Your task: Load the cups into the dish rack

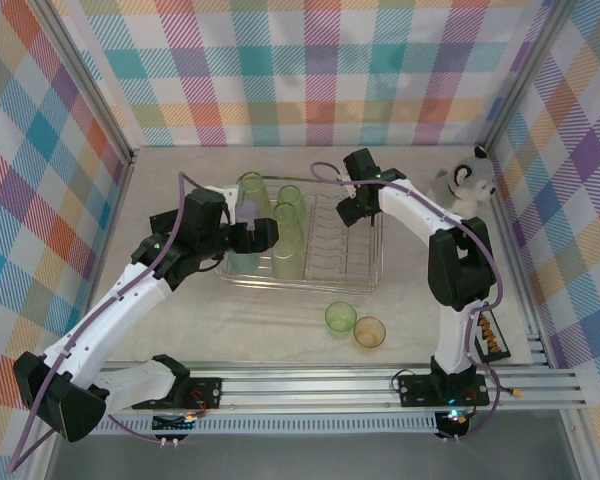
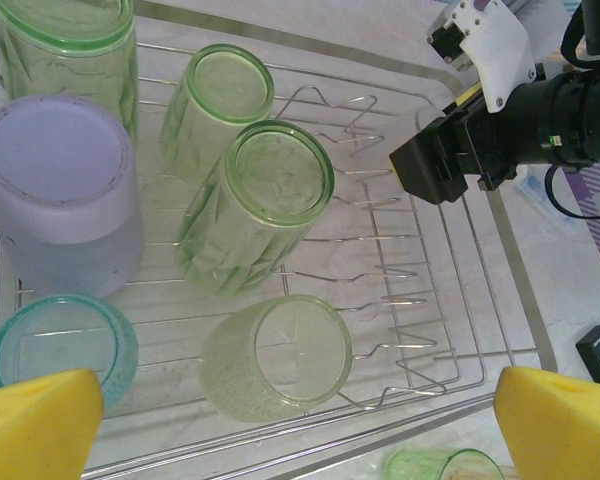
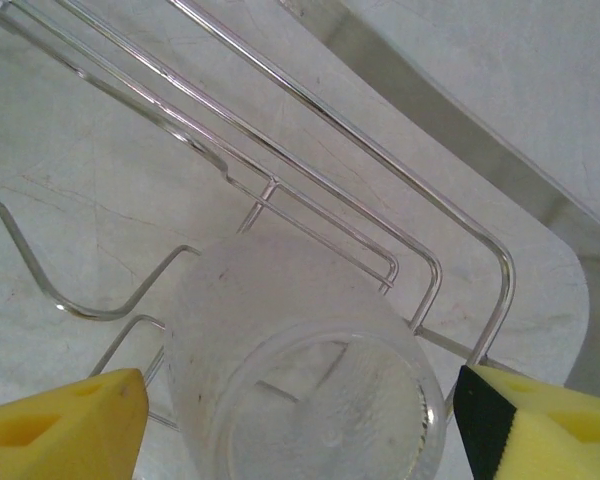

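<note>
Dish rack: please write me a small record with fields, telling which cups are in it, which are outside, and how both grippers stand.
dish rack: on the table
cups in rack: tall green cup, lavender cup, small green cup, ribbed green cup, pale cup, teal cup
cups outside rack: loose green cup, orange cup, on the table
left gripper: open, over the rack
right gripper: open, fingers flanking a clear cup in a rack corner
</note>
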`<state>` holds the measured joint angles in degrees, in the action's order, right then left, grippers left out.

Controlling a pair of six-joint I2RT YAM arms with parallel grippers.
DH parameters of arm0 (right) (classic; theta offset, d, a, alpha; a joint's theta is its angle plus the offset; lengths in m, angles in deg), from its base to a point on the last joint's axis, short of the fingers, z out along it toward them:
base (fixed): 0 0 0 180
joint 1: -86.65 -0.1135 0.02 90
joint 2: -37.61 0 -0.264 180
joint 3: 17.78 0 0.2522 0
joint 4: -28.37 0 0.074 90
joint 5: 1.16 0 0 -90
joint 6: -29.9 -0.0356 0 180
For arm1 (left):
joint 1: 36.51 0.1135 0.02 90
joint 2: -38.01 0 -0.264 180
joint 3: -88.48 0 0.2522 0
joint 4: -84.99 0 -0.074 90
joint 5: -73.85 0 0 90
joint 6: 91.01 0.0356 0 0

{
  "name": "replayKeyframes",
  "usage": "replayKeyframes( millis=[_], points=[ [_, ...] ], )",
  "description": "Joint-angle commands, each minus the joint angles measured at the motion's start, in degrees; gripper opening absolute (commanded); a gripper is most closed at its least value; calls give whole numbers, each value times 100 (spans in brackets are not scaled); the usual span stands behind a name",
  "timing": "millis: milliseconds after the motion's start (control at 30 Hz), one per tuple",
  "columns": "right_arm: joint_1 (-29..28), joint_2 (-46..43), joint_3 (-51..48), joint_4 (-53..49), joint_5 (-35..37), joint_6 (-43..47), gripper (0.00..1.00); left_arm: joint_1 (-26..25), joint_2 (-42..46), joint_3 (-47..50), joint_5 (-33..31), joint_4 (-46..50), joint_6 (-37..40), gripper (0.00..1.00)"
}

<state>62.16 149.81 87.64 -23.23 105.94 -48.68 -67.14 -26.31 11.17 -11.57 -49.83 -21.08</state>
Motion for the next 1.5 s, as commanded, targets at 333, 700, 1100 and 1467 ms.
replayKeyframes(
  millis=[333, 700, 1100, 1467],
  points=[
    [50, -173, 356, -887, -289, -398, 84, -30, 163, 94, 434, 163, 252, 100],
    [50, -1724, 203, -1146, -981, -1477, 84, -98, 660, 288, 634, 649, 327, 88],
    [75, -4270, -1639, -815, -1296, -2691, 83, -1543, 716, 212, -137, 1086, -112, 79],
    [260, -6826, -3347, -1893, -895, -3606, 84, -3387, -578, -266, -658, 624, -524, 66]
  ],
)
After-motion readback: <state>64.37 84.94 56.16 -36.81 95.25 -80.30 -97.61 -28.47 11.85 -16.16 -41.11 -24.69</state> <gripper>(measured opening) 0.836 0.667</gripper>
